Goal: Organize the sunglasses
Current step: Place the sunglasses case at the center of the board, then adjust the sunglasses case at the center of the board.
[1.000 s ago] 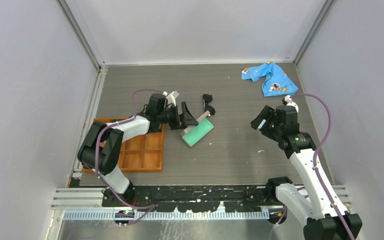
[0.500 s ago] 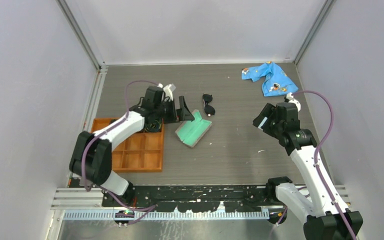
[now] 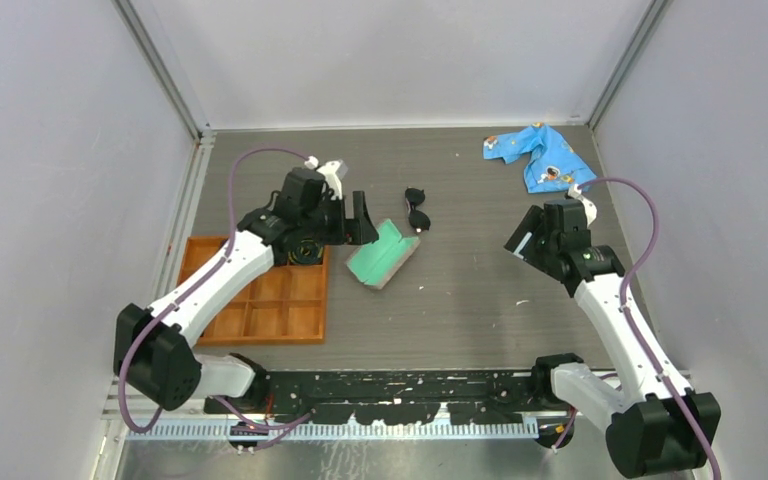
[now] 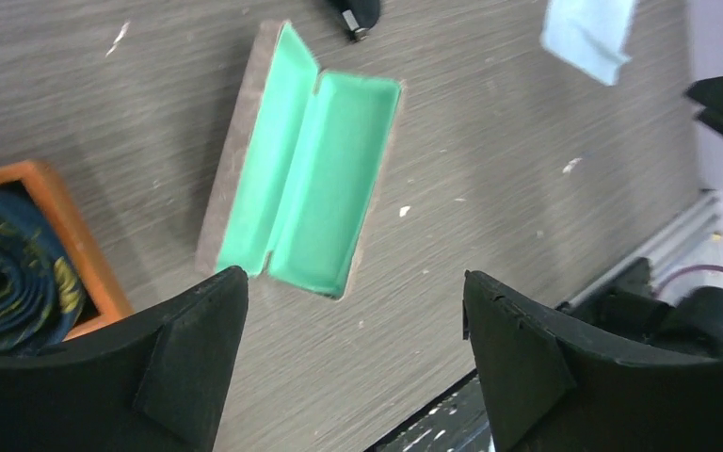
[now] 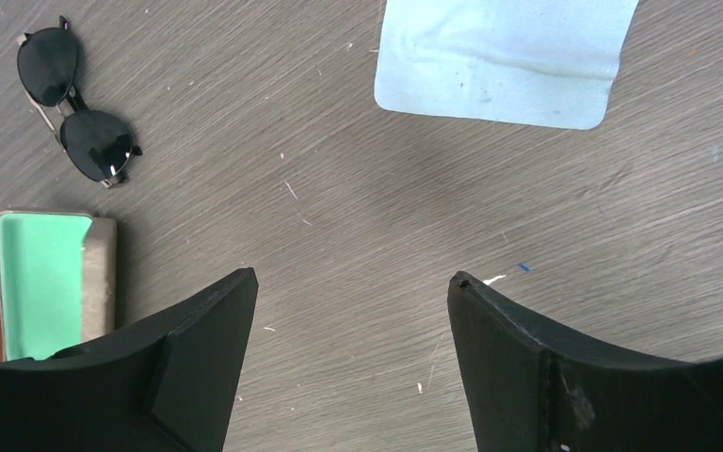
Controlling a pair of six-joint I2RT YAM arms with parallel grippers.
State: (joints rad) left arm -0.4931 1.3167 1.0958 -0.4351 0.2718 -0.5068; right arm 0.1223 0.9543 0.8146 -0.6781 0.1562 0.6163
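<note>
The black-framed sunglasses lie folded on the grey table, just beyond the open grey-tan case with its teal lining facing up. In the right wrist view the sunglasses lie at the upper left and the case below them. The left wrist view shows the case lying open and a tip of the sunglasses at the top edge. My left gripper hovers open beside the case's left end, holding nothing. My right gripper hangs open and empty over bare table to the right.
An orange compartment tray sits at the left, with a dark rolled tie in one cell. A blue patterned cloth lies at the far right corner. Walls and rails close in the table.
My left gripper has drawn back up and to the left; the case now lies fully open. The right arm has shifted only slightly.
</note>
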